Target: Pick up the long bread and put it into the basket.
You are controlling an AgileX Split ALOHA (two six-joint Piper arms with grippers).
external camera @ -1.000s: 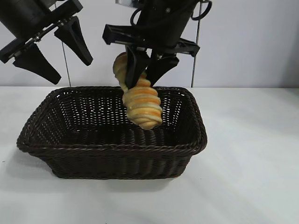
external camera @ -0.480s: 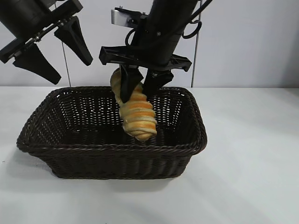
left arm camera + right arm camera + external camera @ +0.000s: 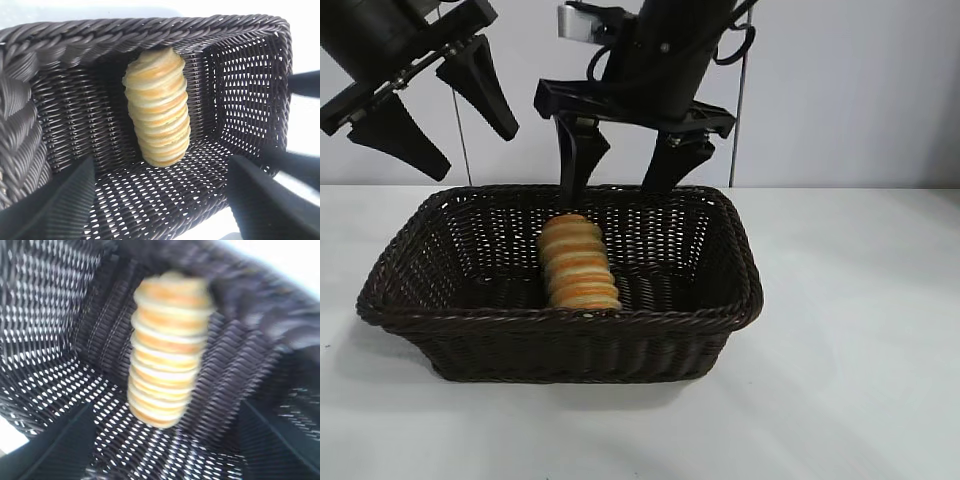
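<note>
Exterior view shows the long bread [image 3: 579,264] lying inside the basket [image 3: 390,290], toward its front wall and a little left of the middle, one end leaning up against that front wall and the other resting on the woven floor. The right gripper [image 3: 622,160] hangs above the basket's back rim with its fingers spread wide and nothing between them, so the loaf sits below and in front of it, well apart from both fingertips. The left gripper [image 3: 440,110] is parked above the basket's back-left corner, its jaws also spread and empty, with the bread lower and off to its right. In the left wrist view the loaf [image 3: 157,107] stands propped against the braided rim rather than lying flat, and the right wrist view shows the same lean [image 3: 167,345]. The task looks essentially done, and what remains is for the right arm to withdraw cleanly. The main risk is that propped pose: a knock to the basket could send the loaf sliding or toppling along the floor, though the flaring walls should keep it inside. Such a knock would most likely come from a spread finger catching the back rim if the arm pulled away low, dragging the light wicker across the table.
</note>
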